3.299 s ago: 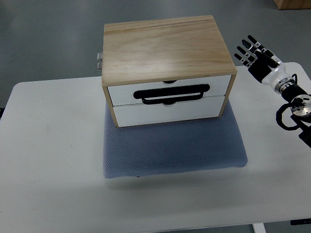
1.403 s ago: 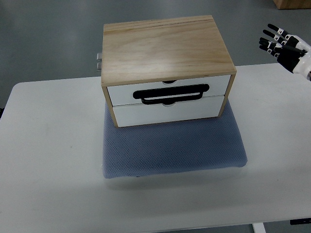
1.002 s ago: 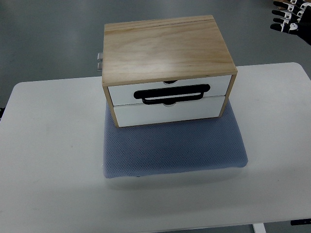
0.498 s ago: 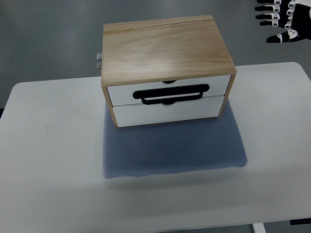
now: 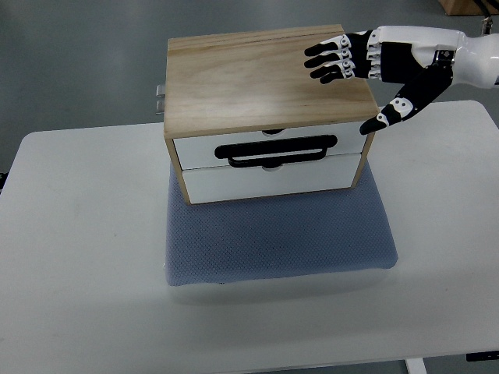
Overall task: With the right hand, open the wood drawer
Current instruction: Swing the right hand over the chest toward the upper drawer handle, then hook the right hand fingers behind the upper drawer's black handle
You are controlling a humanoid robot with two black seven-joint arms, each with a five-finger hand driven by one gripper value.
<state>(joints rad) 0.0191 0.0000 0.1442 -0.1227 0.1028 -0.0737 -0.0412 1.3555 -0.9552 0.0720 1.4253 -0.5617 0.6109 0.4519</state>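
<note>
Wood drawer (image 5: 269, 144), the upper of two white fronts in a pale wooden chest (image 5: 265, 78), sits fully pushed in, so only its face and black handle (image 5: 277, 150) show; its inside is hidden. The chest stands on a blue-grey mat (image 5: 277, 241) near the far edge of the white table (image 5: 78, 257), whose near corners are cut off. Its long axis runs left to right, drawer fronts facing the table's near edge (no writing is legible anywhere). Right hand (image 5: 386, 66) is above the chest's far right corner, fingers (image 5: 331, 61) spread apart and holding nothing, thumb pointing down beside the right wall.
</note>
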